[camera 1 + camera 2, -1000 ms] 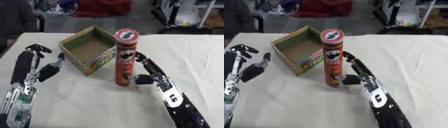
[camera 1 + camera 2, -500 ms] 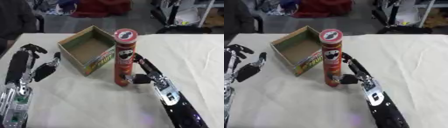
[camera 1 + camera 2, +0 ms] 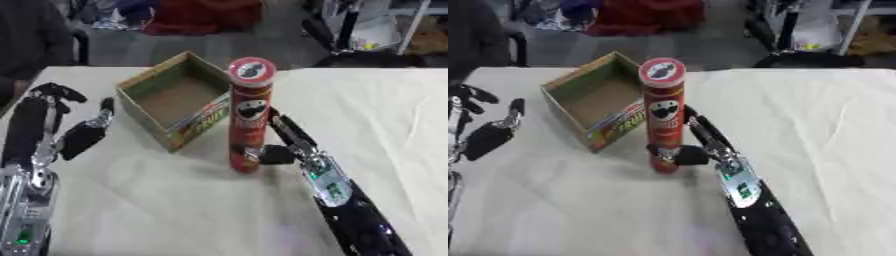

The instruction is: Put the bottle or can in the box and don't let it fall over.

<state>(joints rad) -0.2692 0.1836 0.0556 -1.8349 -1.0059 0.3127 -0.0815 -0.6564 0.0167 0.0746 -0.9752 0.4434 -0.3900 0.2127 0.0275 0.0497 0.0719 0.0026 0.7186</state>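
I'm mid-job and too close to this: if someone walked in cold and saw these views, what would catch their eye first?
The tall red can standing upright mid-table, just right of the open cardboard box. Next, the right hand low at the can's base, thumb and fingers around it. The left hand hangs open left of the box, touching nothing.

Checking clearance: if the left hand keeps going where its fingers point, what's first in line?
The left hand points up and away; the way looks free past the box, though depth is unclear.
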